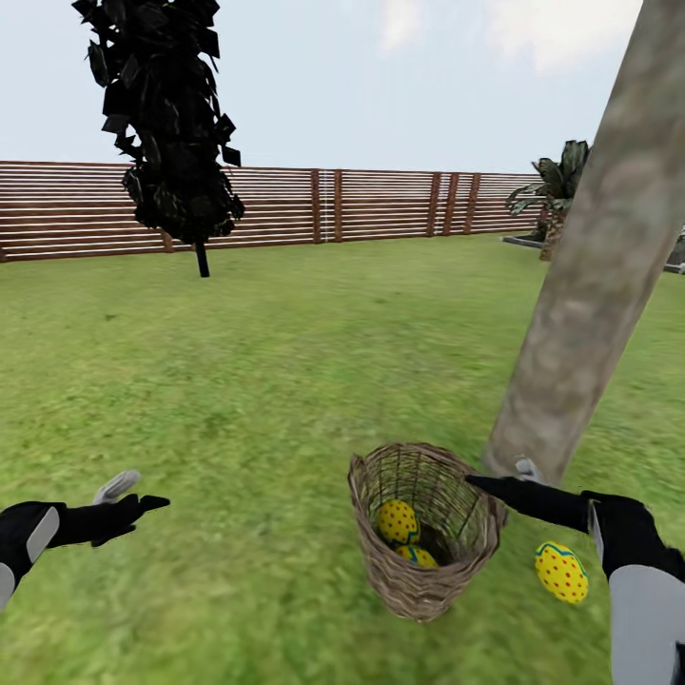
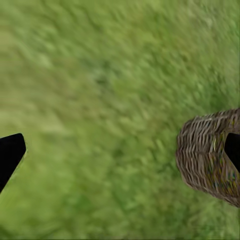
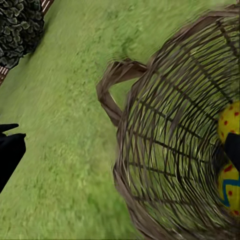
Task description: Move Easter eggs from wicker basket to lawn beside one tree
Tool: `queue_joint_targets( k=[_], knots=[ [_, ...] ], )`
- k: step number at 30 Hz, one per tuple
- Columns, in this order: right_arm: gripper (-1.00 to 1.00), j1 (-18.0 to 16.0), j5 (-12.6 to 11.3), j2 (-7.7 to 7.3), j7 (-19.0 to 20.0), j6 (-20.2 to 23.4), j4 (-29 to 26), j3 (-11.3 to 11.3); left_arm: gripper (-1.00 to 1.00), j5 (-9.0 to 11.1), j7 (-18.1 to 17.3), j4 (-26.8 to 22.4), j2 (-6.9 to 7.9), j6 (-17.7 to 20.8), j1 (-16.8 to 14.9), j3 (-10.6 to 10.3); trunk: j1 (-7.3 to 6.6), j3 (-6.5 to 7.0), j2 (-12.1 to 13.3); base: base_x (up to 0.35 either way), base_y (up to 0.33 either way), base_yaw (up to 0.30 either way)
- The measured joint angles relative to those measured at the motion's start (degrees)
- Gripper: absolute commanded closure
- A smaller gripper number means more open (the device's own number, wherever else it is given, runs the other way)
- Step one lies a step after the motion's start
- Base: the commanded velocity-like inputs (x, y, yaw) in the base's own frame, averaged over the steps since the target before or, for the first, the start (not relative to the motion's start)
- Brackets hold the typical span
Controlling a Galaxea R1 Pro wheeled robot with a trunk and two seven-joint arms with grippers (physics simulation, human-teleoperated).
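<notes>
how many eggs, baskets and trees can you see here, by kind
Easter eggs: 3, two in the basket, one on the lawn
wicker basket: 1
trees: 3, the thick pale trunk, a dark-leaved one, a palm
Total: 7

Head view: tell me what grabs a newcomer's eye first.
The wicker basket stands on the lawn at the foot of the thick pale tree, with two yellow, red-dotted Easter eggs inside. A third egg lies on the grass beside the trunk. The right gripper reaches over the basket's rim.
</notes>
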Motion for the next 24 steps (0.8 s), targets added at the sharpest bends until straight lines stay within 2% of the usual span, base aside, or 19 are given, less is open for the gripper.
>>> queue_joint_targets(
  k=[2, 3, 4, 5, 8, 9, 11, 12, 14, 15, 18, 19, 21, 24],
  knots=[
    [-1.00, 0.18, 1.70, 3.43, -2.67, 0.07, -5.05, -0.08, -1.00, -0.02, 0.01, 0.00, -0.04, -0.06, 0.00, -0.01, 0.00, 0.00, 0.00, 0.265, 0.224, 0.000],
    [-1.00, 0.33, 2.61, 4.62, -3.18, 0.10, -7.01, -0.10, -1.00, -0.02, 0.01, 0.00, -0.06, -0.07, 0.00, -0.02, 0.00, 0.00, 0.00, 0.276, 0.207, 0.000],
    [-1.00, 0.43, 3.14, 5.21, -3.39, 0.10, -7.96, -0.11, -1.00, -0.02, 0.01, 0.00, -0.07, -0.07, 0.00, -0.04, 0.00, 0.00, 0.00, 0.301, 0.151, 0.000],
    [-1.00, 0.68, 5.75, 7.45, -4.29, 0.19, -11.58, -0.14, -1.00, -0.07, 0.01, 0.01, -0.09, -0.08, 0.00, -0.05, -0.01, 0.00, 0.00, 0.310, 0.125, 0.000],
    [-1.00, 0.83, 10.44, 10.91, -7.50, 0.26, -16.19, -0.18, -1.00, -0.10, 0.01, 0.01, -0.10, -0.09, 0.01, -0.09, -0.01, 0.00, 0.00, 0.322, 0.093, 0.000],
    [-1.00, 0.86, 11.85, 12.11, -10.17, 0.28, -17.72, -0.11, -1.00, -0.09, 0.02, 0.01, -0.15, -0.08, 0.04, -0.09, -0.01, 0.00, 0.00, 0.297, 0.067, 0.000],
    [-1.00, 0.87, 12.57, 13.03, -12.98, 0.31, -18.85, -0.13, -1.00, -0.10, 0.02, 0.01, -0.19, -0.09, 0.08, -0.10, 0.00, 0.00, 0.00, 0.144, 0.030, 0.000],
    [-1.00, 0.87, 12.86, 13.66, -15.88, 0.42, -19.33, -0.13, -1.00, -0.10, 0.02, 0.01, -0.21, -0.12, 0.09, -0.10, 0.02, 0.00, 0.00, 0.054, 0.011, 0.000],
    [-1.00, 0.87, 13.11, 13.97, -18.91, 0.54, -19.52, -0.13, -1.00, -0.10, 0.02, 0.01, -0.20, -0.11, 0.09, -0.10, 0.02, 0.00, 0.00, 0.024, 0.005, 0.000],
    [-1.00, 0.87, 14.20, 14.12, -21.28, 0.63, -19.60, -0.10, -1.00, -0.10, 0.01, 0.01, -0.25, -0.15, 0.10, -0.12, 0.02, 0.00, 0.00, 0.009, 0.002, 0.000],
    [-1.00, 0.87, 19.02, 14.24, -23.01, 0.77, -19.66, -0.13, -1.00, -0.10, 0.02, 0.01, -0.43, -0.17, 0.12, -0.13, 0.03, 0.00, 0.00, 0.004, 0.001, 0.000],
    [-1.00, 0.87, 22.70, 14.58, -23.62, 0.84, -19.67, -0.17, -1.00, -0.16, 0.02, 0.01, -0.64, -0.26, 0.28, -0.12, 0.03, 0.00, 0.00, 0.000, 0.000, 0.000],
    [-1.00, 0.87, 26.27, 15.96, -25.19, 2.25, -19.64, -0.20, -1.00, -0.18, 0.02, 0.01, -0.77, -0.36, 0.42, -0.11, 0.03, 0.00, 0.00, 0.000, 0.000, 0.000],
    [-1.00, 0.87, 29.00, 17.08, -29.06, 5.60, -19.23, -0.13, -1.00, -0.18, 0.02, 0.01, -0.80, -0.42, 0.51, -0.11, 0.03, 0.00, 0.00, 0.000, 0.000, 0.000]
  ],
)
